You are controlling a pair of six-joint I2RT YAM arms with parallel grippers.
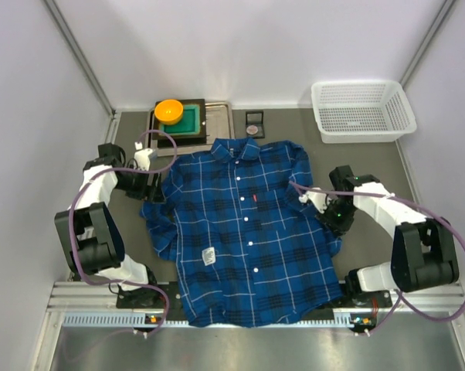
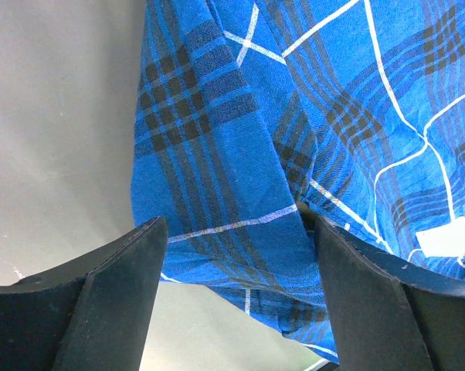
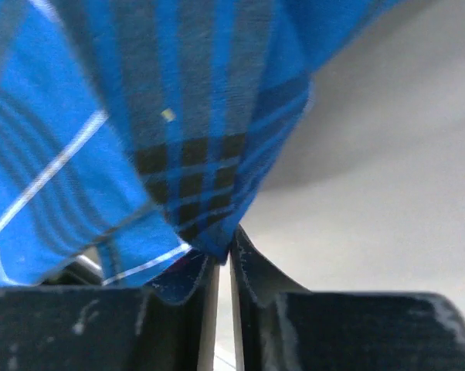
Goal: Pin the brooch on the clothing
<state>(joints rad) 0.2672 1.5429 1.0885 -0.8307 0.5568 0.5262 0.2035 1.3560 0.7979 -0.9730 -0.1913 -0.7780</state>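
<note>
The clothing (image 1: 244,232), a blue plaid shirt with white buttons, lies spread flat in the middle of the table, collar toward the back. Behind the collar, the brooch (image 1: 252,130) is a small round disc in a little dark square case. My left gripper (image 1: 158,196) (image 2: 236,224) is open at the shirt's left sleeve (image 2: 217,154), one finger on either side of a fold of it. At the shirt's right edge, my right gripper (image 1: 320,210) (image 3: 231,241) is shut on a corner of the fabric (image 3: 209,185), which rises to a point at the fingertips.
An orange round dish (image 1: 169,110) sits on a green block (image 1: 191,120) in a metal tray (image 1: 219,116) at the back left. A white mesh basket (image 1: 362,110) stands at the back right. Grey walls close in both sides.
</note>
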